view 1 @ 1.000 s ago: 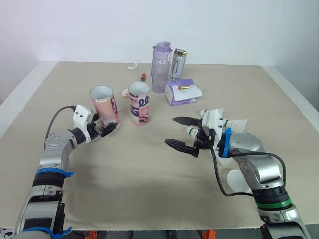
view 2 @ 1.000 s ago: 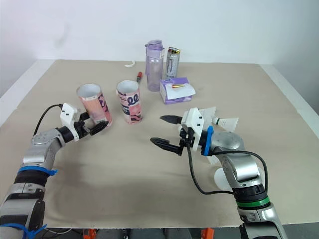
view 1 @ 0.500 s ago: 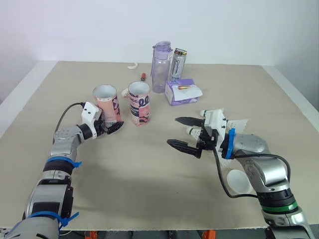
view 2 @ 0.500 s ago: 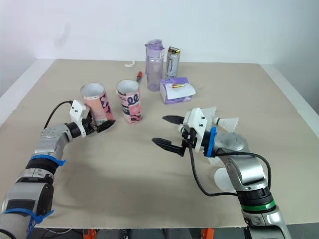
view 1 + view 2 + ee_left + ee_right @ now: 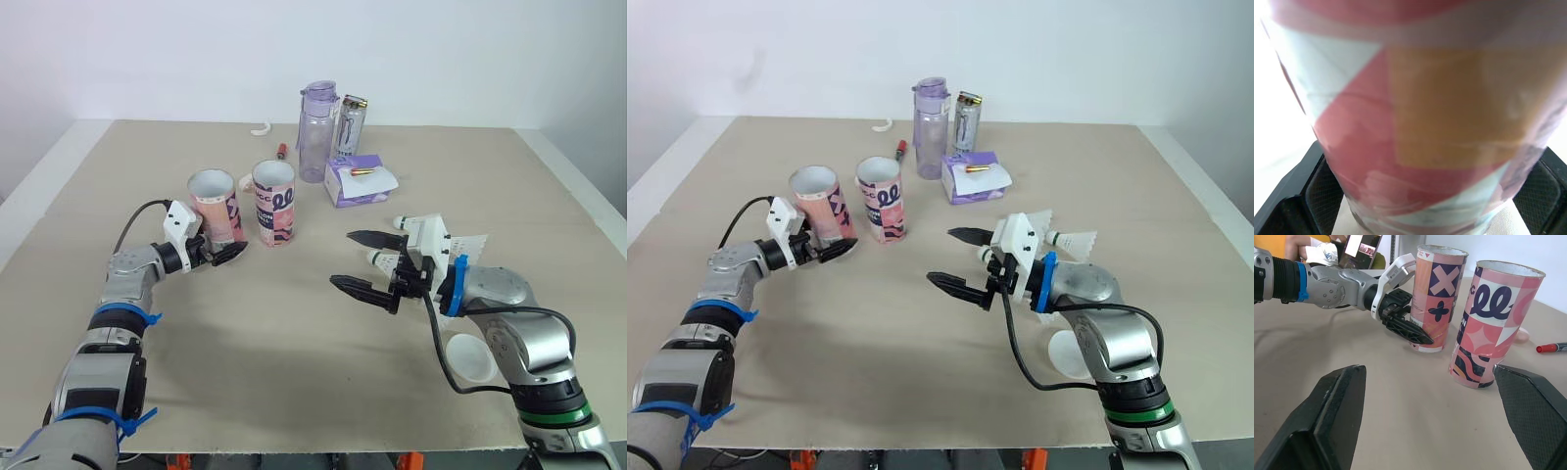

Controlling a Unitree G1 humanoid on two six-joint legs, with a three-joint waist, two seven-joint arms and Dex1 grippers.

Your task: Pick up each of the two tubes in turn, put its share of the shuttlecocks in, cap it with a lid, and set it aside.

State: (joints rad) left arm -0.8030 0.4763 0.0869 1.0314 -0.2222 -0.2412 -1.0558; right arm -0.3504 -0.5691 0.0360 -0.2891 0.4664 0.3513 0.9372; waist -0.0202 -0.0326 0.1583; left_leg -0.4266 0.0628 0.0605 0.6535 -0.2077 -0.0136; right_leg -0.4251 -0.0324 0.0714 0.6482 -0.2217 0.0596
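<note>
Pink patterned card makes two open tubes, both toward ten o'clock on the table point(image 5: 284, 382); the first tube point(image 5: 214, 201) leans slightly, with the left gripper point(image 5: 228, 250) clamped on its lower wall, one pad on each side; the second tube point(image 5: 273, 203) stands free just beside it, at its three o'clock; the right gripper point(image 5: 341, 258) hangs near centre, fingers spread wide, holding nothing; at least two shuttlecocks point(image 5: 470, 241) lie behind it at three o'clock; one white lid point(image 5: 468, 357) lies at five o'clock.
</note>
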